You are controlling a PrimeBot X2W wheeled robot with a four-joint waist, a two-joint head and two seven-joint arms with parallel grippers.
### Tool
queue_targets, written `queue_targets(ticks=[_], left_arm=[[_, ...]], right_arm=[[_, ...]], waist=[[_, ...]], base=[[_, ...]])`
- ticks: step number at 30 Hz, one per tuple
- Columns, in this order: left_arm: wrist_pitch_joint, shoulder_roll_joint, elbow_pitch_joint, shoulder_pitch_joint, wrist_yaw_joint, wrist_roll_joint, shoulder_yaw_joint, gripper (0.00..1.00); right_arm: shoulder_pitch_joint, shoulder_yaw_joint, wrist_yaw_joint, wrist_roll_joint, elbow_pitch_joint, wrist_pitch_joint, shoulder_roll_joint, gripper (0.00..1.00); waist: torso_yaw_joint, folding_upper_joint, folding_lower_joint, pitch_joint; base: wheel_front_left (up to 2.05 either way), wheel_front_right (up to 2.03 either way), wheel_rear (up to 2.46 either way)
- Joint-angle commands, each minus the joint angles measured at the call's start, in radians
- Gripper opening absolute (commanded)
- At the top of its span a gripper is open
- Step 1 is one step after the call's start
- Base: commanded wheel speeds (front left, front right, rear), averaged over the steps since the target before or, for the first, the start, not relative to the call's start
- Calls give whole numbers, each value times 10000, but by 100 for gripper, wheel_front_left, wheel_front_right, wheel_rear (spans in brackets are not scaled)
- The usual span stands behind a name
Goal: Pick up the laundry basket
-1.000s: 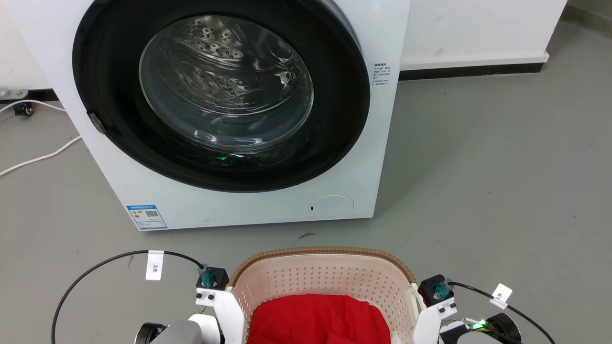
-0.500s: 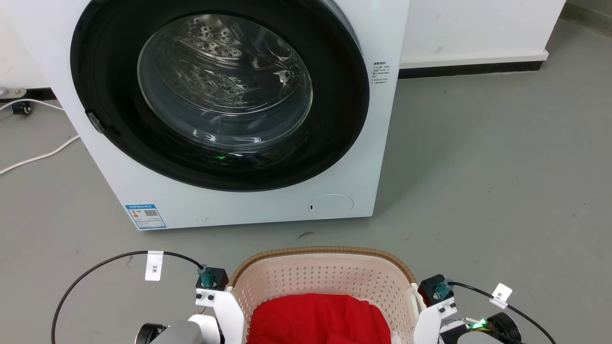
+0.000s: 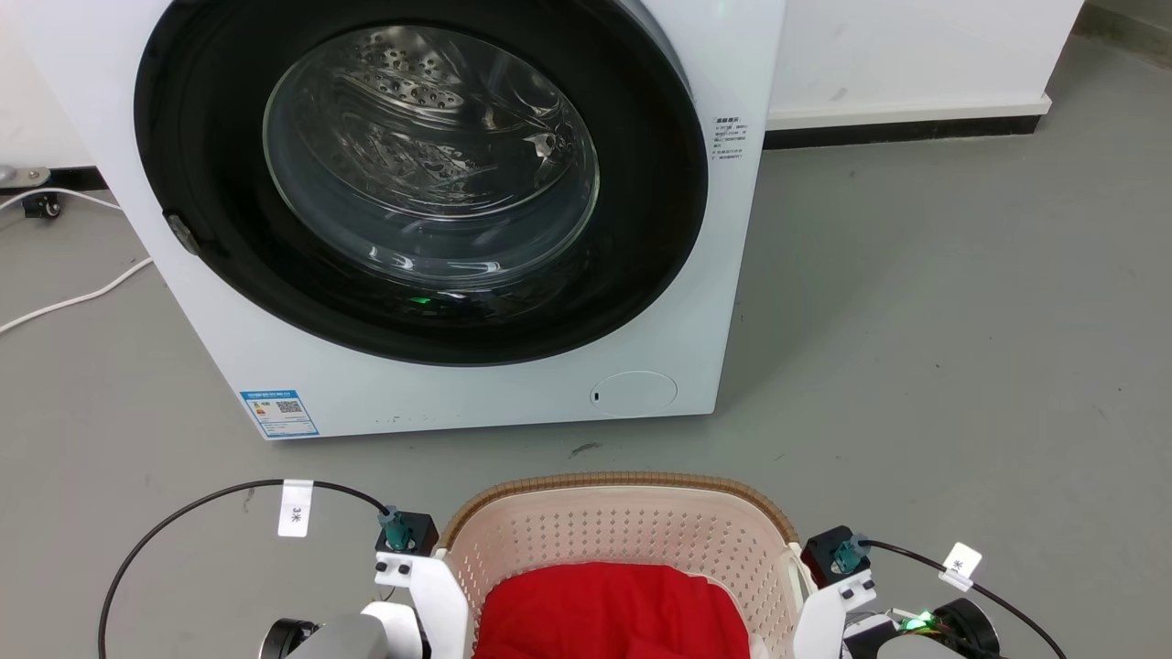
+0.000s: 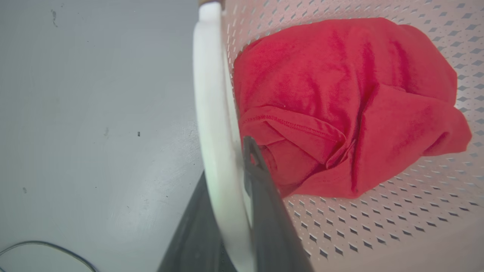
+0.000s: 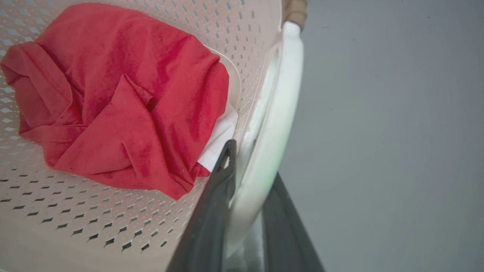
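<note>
Directly below the head camera, at the bottom centre of its view, a cream-white perforated plastic laundry basket (image 3: 623, 531) with a brown ribbed rim sits between the robot's two arms. It lies just in front of a large white front-loading washing machine (image 3: 458, 394), whose round glass door (image 3: 430, 156) is ringed in black. A smooth grey floor (image 3: 916, 320) stretches around both. A crumpled red cloth (image 3: 609, 609) lies inside the basket. In the left wrist view, the left gripper (image 4: 227, 162) pinches the basket's white left side handle (image 4: 211, 94). One dark finger is inside the basket (image 4: 378, 234), next to the red cloth (image 4: 340, 105), and the other is outside over the floor. In the right wrist view, the right gripper (image 5: 251, 162) clamps the white right side handle (image 5: 281, 105) in the same way, one finger on each side of it. Its inner finger is close to a bit of white fabric (image 5: 221, 136) that pokes out from under the red cloth (image 5: 113, 94) against the basket's wall (image 5: 56, 211). Whether the basket rests on the floor or hangs clear of it cannot be told.
</note>
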Motion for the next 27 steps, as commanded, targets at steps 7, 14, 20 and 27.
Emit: queue_targets(ticks=[7,14,20,27], left_arm=[[-126,-103,-75,-255,-127,-284,-304,0],[-168,-100,-44,-336,-127,-447,-477,0],[-225,-88,-46,-384,-127,-620,-618,0],[-253,-43,-36,-338,-127,-815,-771,0]], right_arm=[[-172,264,120,140,-61,-84,79,0],[-181,389,121,239,-60,-109,49,0],[-191,490,121,348,-59,-95,52,0],[-223,582,121,428,-58,-96,12,0]], waist=[[10,0,-1,19],[41,0,-1,69],[45,0,-1,88],[28,0,-1,114]], base=[[0,0,0],[0,0,0],[0,0,0],[0,0,0]])
